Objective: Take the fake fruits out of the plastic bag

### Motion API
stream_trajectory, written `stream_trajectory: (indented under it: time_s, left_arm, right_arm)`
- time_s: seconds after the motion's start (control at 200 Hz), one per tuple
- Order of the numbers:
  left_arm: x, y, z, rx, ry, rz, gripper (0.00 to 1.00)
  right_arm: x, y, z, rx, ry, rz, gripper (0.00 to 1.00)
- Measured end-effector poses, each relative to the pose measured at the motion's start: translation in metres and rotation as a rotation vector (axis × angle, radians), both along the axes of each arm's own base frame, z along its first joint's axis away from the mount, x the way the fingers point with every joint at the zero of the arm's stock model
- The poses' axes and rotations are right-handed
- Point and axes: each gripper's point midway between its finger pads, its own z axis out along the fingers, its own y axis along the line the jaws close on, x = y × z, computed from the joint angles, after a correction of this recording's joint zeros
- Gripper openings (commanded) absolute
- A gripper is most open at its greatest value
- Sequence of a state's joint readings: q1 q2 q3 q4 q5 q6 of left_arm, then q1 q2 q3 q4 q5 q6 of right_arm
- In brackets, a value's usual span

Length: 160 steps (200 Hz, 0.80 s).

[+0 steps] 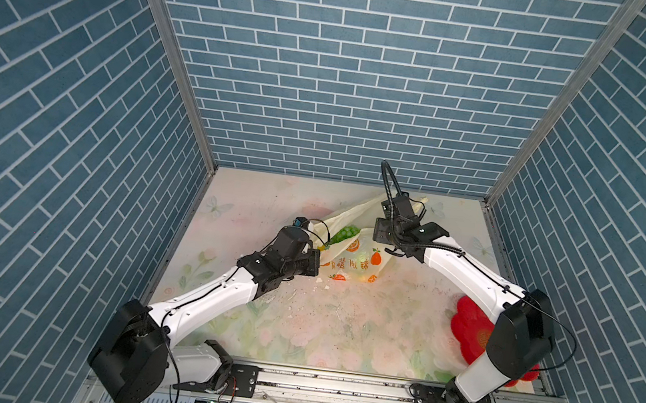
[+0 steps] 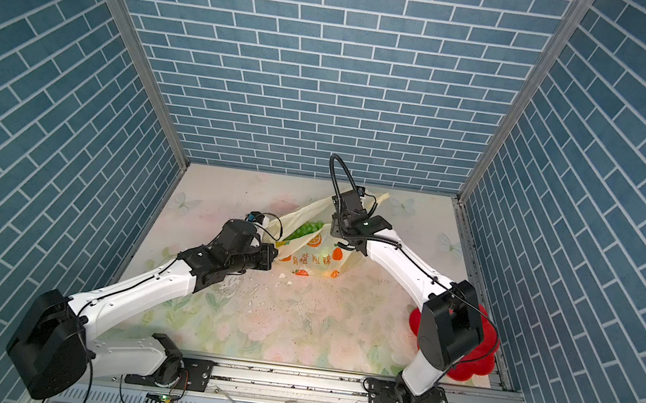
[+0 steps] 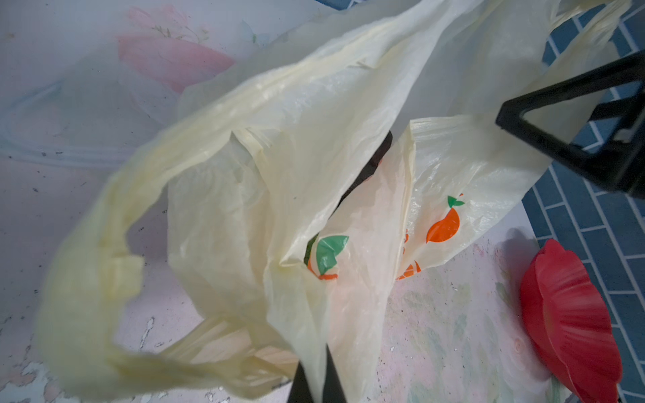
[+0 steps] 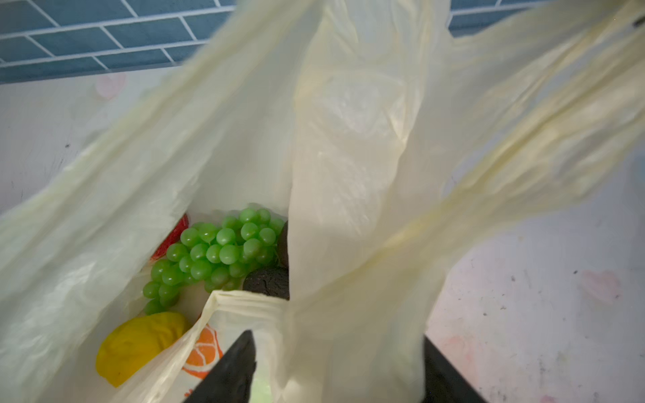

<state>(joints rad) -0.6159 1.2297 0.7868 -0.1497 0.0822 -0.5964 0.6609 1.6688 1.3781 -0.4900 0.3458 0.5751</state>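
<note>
Left gripper (image 3: 314, 363): jaws together, clamped on a fold of the plastic bag (image 3: 296, 157). From my console, the film rises straight out of the pinch.
Right gripper (image 4: 336, 335): jaws apart, with a gathered band of the bag's film hanging in the gap between the two black fingers (image 4: 237, 366).
Loop handle (image 3: 80, 279): sags open just beside the left jaws, slack and blurred.
Bag mouth: gapes just ahead of the right jaws. In both top views the bag lies on the floral table top (image 1: 318, 327), between the two grippers.
Fake fruits: every one I can see sits inside the bag, beyond the right jaws. The yellow lump (image 4: 139, 343) is nearest them and the green grape bunch (image 4: 216, 251) lies farther in. A dark brown bumpy one (image 4: 267, 282) touches the grapes, and a sliver of red strawberry (image 4: 171, 240) shows against the bag wall.
Red flower-shaped plate (image 1: 469, 329): well apart from both jaws, partly hidden behind the right arm.
</note>
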Motion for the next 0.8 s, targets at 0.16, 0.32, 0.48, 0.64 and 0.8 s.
stream_trajectory:
  time_s: [0.16,0.32,0.48,0.64,0.8]
  left_arm:
    - [0.003,0.007,0.0,-0.014,0.011,0.051,0.0]
    - [0.014,0.027,-0.01,-0.069,0.06,0.138,0.0]
    - [0.027,0.028,-0.017,-0.143,0.107,0.151,0.0]
    - [0.022,0.03,-0.036,-0.114,0.183,0.149,0.27]
    - [0.015,0.052,-0.031,-0.001,0.199,0.191,0.61]
  right_arm:
    - [-0.008,-0.01,-0.006,0.006,-0.032,0.016,0.0]
    - [-0.019,-0.037,-0.012,0.181,-0.073,0.064,0.0]
    - [-0.034,-0.047,-0.033,0.374,-0.12,0.14,0.0]
    - [-0.037,-0.045,-0.041,0.467,-0.167,0.173,0.0]
    - [-0.034,-0.044,-0.024,0.499,-0.235,0.183,0.0]
